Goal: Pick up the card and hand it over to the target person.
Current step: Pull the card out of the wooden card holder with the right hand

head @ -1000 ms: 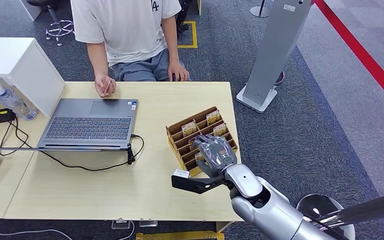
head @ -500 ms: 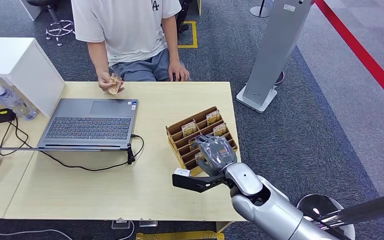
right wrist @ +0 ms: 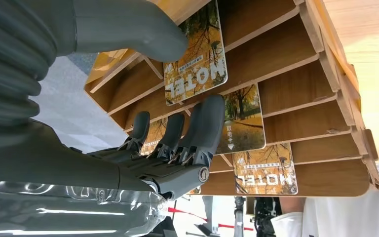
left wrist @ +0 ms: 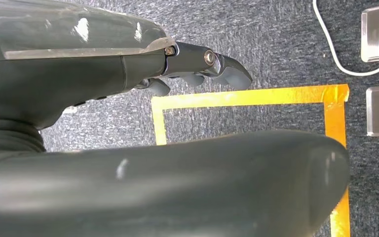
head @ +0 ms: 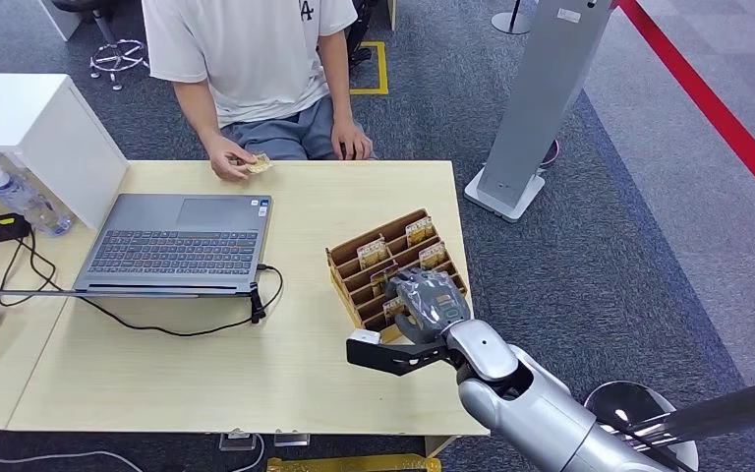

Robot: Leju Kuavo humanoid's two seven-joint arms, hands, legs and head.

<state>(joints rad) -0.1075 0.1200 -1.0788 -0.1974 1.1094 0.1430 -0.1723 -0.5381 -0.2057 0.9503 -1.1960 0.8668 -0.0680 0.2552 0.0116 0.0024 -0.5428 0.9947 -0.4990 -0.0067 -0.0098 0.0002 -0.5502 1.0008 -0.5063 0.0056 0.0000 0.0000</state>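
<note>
The card stands in the wooden rack on the desk. The right hand reaches in, its fingers apart and holding nothing yet. I think they could slip, or knock the next card over.

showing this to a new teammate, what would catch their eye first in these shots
Most striking is the robot's silver right arm reaching in from below, its right hand poised at the wooden card rack on the near right of the table, fingers by a hotel card standing in the slots. Across the table, a seated person in a white shirt holds a small card at the far edge, behind the open laptop.
</note>
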